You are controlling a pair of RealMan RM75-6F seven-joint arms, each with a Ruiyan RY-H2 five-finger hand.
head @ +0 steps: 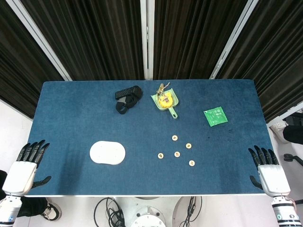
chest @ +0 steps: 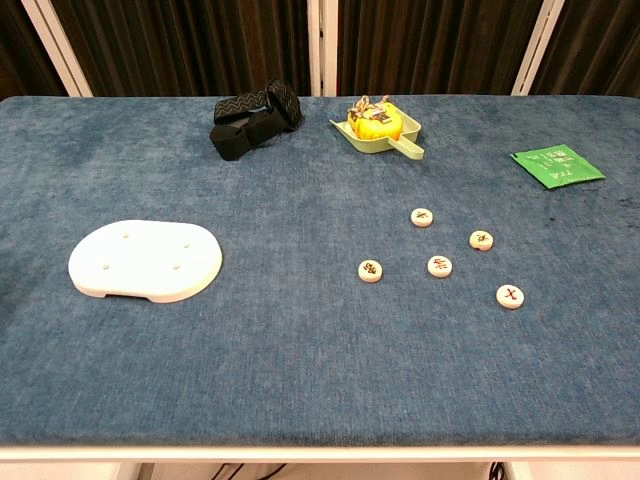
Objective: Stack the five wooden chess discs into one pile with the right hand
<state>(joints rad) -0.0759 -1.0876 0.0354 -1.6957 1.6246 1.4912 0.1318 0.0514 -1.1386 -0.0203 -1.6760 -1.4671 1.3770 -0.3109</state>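
The left robot hand (head: 26, 163) hovers off the bench's (head: 71, 118) near-left corner, fingers spread, holding nothing. A white oval tray (head: 108, 152) lies left of centre. Five wooden chess discs (head: 177, 154) lie scattered, apart, right of centre. The right robot hand (head: 269, 170) hangs spread and empty at the near-right corner.

Five small round wooden discs (chest: 439, 265) are laid flat and apart from one another on the blue counter (chest: 300, 330), right of its middle. Each pale top is marked with a dark or red character. None is stacked; one disc (chest: 511, 296) is set nearest the front edge.
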